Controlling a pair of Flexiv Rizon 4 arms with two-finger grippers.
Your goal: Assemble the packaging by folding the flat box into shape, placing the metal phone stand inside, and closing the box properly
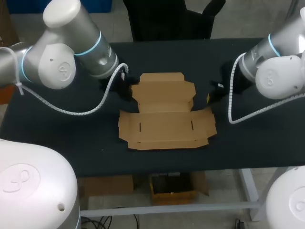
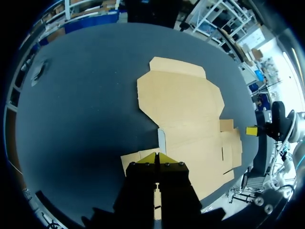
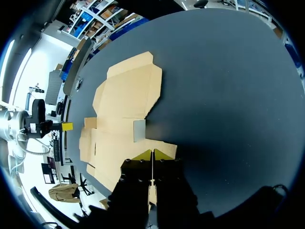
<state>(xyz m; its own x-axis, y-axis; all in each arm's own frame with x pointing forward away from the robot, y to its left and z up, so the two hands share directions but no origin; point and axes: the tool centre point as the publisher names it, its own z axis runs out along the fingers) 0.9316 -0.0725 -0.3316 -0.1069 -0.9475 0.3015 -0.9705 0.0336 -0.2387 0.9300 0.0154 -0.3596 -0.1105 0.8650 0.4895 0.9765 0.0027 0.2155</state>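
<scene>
**Both grippers closed at the flat box's sides, folding not yet begun**

The cardboard box lies unfolded in the middle of the tabletop. Its lid panel points toward the far edge and its wider base panel toward the near edge. It is still flat, so shaping it is the step in hand, by my reading.

My left gripper hangs over the box's left side, where the lid narrows into the base. Its yellow tips are pressed together with only a hairline between them, right above the left side flap. I cannot tell whether they nip any cardboard.

My right gripper mirrors it at the right side, tips likewise closed, above the right side flap.

I judge that the arms sit at opposite sides so the two flaps can be raised evenly without the sheet skidding across the cloth. Narrow, closed tips would also slip under a thin edge more easily than spread ones.

I can pick out what looks like the metal stand near the table's left edge in both wrist views.
</scene>
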